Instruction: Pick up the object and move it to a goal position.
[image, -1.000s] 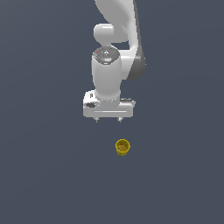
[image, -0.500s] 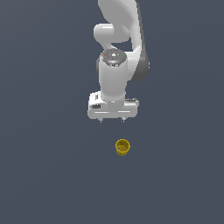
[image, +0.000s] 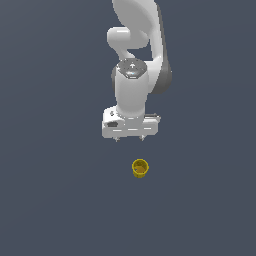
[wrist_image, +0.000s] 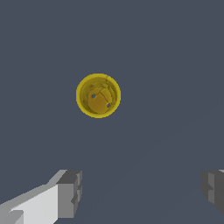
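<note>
One tool (image: 129, 138) (spread, downward) above cup (image: 140, 168)

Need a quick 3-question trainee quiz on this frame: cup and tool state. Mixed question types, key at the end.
1. True or false: the white tool is shut on the small yellow hollow cup.
2. Multiple choice: in the wrist view, the cup shows A) its open rim, seen from above; B) its side wall only; C) nothing, since it is hidden.
3. Fill in: the tool's grey fingertips stand wide ____.

Key: 1 false, the tool is apart from the cup, which sits on the dark grey floor. 2 A. 3 apart.
</note>
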